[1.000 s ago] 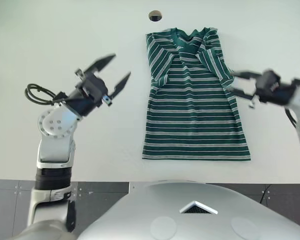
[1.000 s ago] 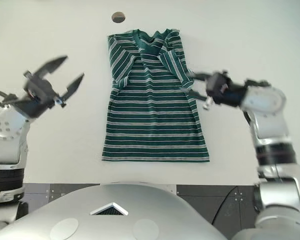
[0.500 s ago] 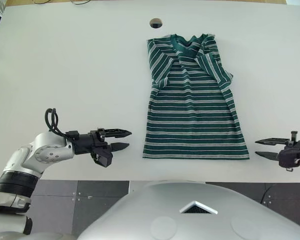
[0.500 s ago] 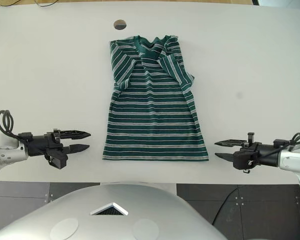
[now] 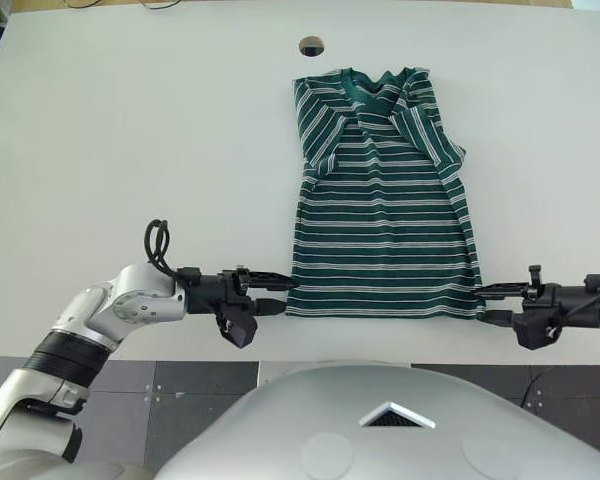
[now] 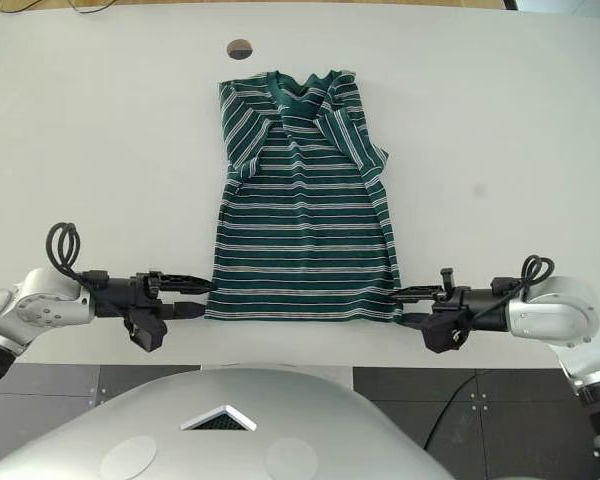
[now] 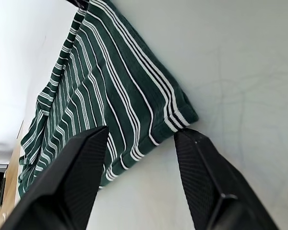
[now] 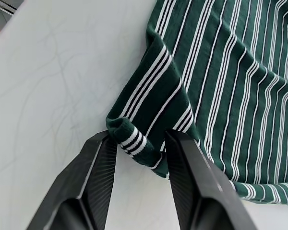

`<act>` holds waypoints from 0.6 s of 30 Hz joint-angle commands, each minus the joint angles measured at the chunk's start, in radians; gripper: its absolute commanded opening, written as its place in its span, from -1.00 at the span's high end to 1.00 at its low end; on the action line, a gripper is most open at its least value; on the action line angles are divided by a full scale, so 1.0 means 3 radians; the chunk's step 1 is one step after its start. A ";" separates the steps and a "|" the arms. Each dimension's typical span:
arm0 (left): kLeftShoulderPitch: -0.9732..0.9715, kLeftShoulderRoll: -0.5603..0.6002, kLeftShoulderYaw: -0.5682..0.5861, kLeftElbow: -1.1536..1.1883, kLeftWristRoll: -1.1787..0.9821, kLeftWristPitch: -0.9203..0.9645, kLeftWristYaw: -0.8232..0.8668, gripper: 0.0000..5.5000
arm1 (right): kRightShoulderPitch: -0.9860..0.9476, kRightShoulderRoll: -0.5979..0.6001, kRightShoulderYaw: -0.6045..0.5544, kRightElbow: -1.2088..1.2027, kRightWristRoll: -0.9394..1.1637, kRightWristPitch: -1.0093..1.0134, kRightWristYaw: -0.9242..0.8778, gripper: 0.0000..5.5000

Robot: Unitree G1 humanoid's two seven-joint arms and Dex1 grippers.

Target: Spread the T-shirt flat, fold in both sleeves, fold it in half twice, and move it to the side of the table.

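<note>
Left eye view, left gripper [image 5: 288, 295]: low at the near edge of the table [image 5: 130, 150], at the 7 o'clock corner of the T-shirt [image 5: 385, 200]. It points toward 3 o'clock. Its fingers stand apart, with the hem corner between them.
Right gripper [image 6: 398, 305]: at the 5 o'clock corner of the hem, pointing toward 9 o'clock. Its fingers are parted, and the corner is bunched up between them, touching both.
T-shirt: green with white stripes, flat on the table toward 1 o'clock from the middle. The hem is at 6 o'clock, the collar at 12 o'clock, and both sleeves are folded in over the body.
Hole [image 5: 310, 46]: small and round in the table, near the collar at 11 o'clock.
</note>
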 commanded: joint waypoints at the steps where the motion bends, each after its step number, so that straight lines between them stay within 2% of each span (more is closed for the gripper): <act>1: -0.0015 -0.0030 -0.0123 0.0260 0.0446 0.0199 -0.0099 0.28 | 0.0036 -0.0097 0.0043 -0.0084 0.0025 0.0174 0.0050 0.55; 7: -0.0072 -0.0128 -0.0192 0.0317 0.0571 0.0170 0.0020 0.71 | 0.0031 -0.0091 0.0059 -0.0111 0.0069 0.0248 0.0073 0.96; 14: -0.0107 -0.0116 -0.0363 0.0347 0.0386 0.0029 -0.0073 0.96 | 0.0060 -0.0068 0.0105 -0.0076 0.0189 0.0278 0.0105 0.96; 16: -0.0107 -0.0085 -0.0385 0.0345 0.0214 0.0093 -0.0145 0.96 | 0.0144 -0.0109 0.0099 -0.0235 0.0541 0.0591 0.0212 0.96; 18: 0.0002 0.0077 -0.0429 0.0015 -0.0488 0.0633 -0.0501 0.96 | 0.0282 -0.0276 0.0010 -0.0644 0.1290 0.1360 0.0419 0.96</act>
